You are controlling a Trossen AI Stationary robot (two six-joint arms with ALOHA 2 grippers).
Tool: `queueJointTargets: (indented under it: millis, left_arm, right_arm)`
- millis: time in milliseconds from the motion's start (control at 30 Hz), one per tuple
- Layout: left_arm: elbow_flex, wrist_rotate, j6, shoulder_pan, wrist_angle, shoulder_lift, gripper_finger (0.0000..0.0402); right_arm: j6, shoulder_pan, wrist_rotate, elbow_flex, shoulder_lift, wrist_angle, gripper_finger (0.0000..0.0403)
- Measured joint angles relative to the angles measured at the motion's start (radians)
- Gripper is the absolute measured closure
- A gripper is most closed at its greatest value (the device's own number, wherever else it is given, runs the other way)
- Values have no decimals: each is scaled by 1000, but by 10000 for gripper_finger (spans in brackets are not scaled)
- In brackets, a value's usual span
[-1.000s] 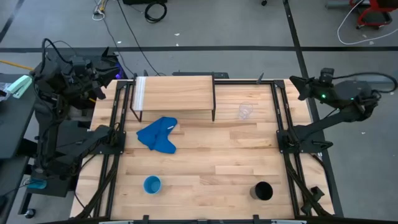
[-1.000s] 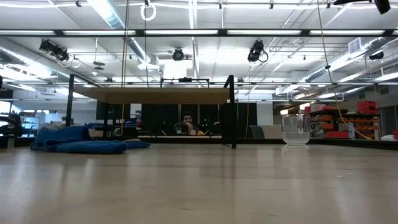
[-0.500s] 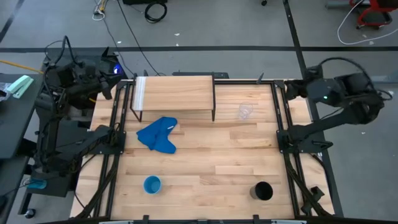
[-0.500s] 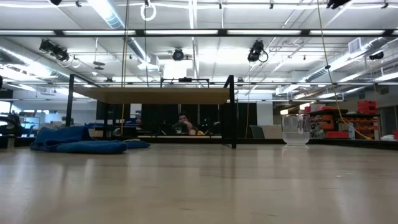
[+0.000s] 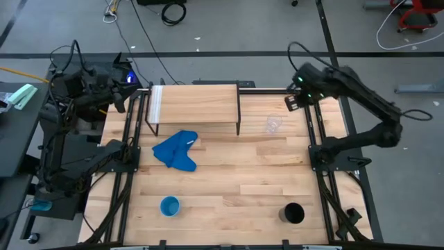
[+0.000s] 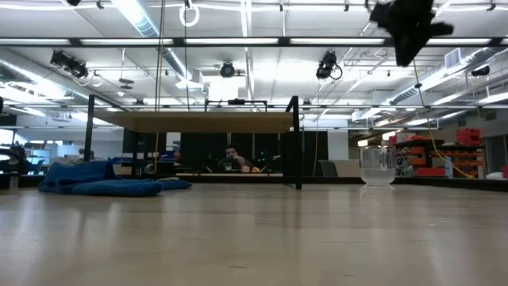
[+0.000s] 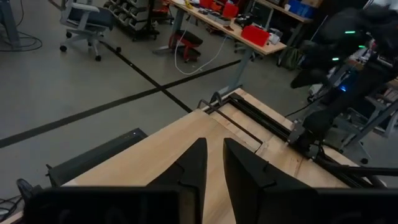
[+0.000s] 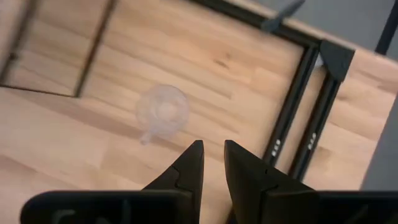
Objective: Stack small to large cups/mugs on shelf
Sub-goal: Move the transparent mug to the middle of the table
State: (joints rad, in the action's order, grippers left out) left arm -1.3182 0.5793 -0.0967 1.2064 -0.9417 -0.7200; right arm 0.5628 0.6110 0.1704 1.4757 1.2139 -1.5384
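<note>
**Three cups on the tabletop, none on the shelf**

Right gripper (image 5: 294, 102) is up in the air over the far right part of the table, near the clear cup (image 5: 274, 125) but well above it. In the right wrist view its fingers (image 8: 190, 163) sit close together with only a narrow slit between them, nothing held; the clear cup (image 8: 163, 111) shows beyond the tips, upright on the wood. Low view has the same gripper (image 6: 409, 32) hanging high above the clear cup (image 6: 378, 166).

Left gripper (image 5: 114, 99) is parked off the table's far left corner, beside the shelf (image 5: 194, 102). Left wrist view: fingers (image 7: 194, 163) near-closed, thin gap, empty.

Cup positions:
- clear cup: on the tabletop just right of the shelf, apart from its leg.
- light blue cup (image 5: 170, 205): near edge, left of centre, upright.
- black cup (image 5: 294, 213): near edge, right side, upright, well apart from the blue one.

Shelf stands at the far edge, left of centre, top board bare. Blue cloth (image 5: 176, 150) lies crumpled on the tabletop just in front of it, just clear of the shelf's near edge in the high view.

A person (image 6: 231, 158) is visible in the room behind the table, under the shelf line in the low view.
</note>
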Motion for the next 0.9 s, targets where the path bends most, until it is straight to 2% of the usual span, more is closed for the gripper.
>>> queueJointTargets:
  millis: [133,367,633,900]
  left_arm:
    - [0,0,4,0,-2,0,338]
    - [0,-1,24,0,-14,0,333]
    - [0,-21,25,0,-17,-6,314]
    - [1,-30,25,0,-22,-54,302]
  right_arm:
    - [-98,73,-50,0,97,-3,332]
    - [-169,59,-107,-56,201,41,332]
    - [-193,61,-164,-305,180,271,332]
    - [-169,75,-172,-403,173,402,332]
